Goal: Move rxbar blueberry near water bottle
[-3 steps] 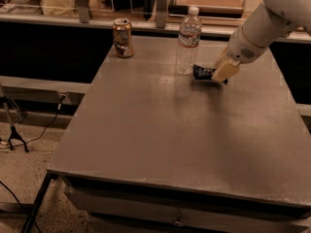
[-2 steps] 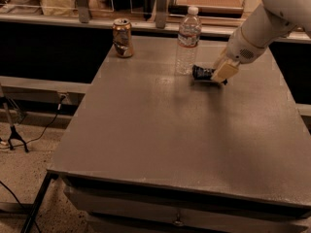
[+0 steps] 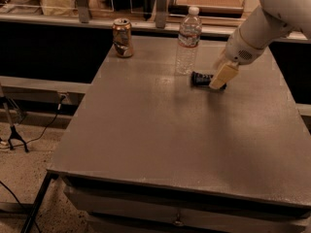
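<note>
Left to right on the table (image 3: pixel 160 144): a tan can (image 3: pixel 122 37) at the far left corner area, well apart from everything else. It's not in play

Water bottle (image 3: pixel 188 45) is upright, far-centre, cap on. Nothing else stands close to it on its left or front side

Snack bar (image 3: pixel 200 78) lies flat on the table just beside the water bottle's base, on its right and a touch nearer the camera. Long axis runs roughly left-right, with the left end pointing at the bottle foot. Small gap there as far as I can see, no contact

Gripper (image 3: pixel 217 81) sits on the right end of the snack bar, coming down at a slant from the white arm (image 3: pixel 262 28) at upper right. One tan jaw is in front of the wrapper and the other is hidden behind it, so the jaws straddle the bar across its short side. They're slack, not clamped on it

Judgement: placement looks about done, bar is already near the bottle. What matters next is the bottle to the left of the jaws, in line with the bar's axis. Any further push leftward risks nudging or tipping it, since it's tall and light-looking. Safer exit is up and back to the right, the way the arm came in, where the table is free of things
</note>
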{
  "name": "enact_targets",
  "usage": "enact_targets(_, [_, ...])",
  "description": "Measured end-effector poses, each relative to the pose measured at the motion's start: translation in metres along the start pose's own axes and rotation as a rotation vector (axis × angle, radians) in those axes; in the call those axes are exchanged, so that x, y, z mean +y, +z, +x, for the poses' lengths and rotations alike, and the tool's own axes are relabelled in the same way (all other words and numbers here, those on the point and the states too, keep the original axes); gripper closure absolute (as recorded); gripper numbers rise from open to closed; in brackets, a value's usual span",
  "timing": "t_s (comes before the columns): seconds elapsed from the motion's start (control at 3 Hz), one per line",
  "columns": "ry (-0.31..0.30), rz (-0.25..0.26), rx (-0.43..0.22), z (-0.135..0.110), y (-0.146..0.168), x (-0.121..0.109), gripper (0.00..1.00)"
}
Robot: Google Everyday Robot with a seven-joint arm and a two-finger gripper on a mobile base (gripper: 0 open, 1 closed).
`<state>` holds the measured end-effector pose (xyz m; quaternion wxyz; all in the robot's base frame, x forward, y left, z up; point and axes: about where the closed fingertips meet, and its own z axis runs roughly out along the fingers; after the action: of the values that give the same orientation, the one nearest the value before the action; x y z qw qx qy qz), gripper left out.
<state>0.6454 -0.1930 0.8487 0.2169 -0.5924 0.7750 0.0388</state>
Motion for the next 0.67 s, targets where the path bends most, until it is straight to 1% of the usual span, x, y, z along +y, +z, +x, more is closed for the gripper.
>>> enact_targets(0.33, [-0.001,-0.003,0.000,-0.0003,0.0022,0.0005,0.00])
enact_targets(0.67, [-0.007,-0.014,-0.024,0.0032,-0.0077,0.0010,0.00])
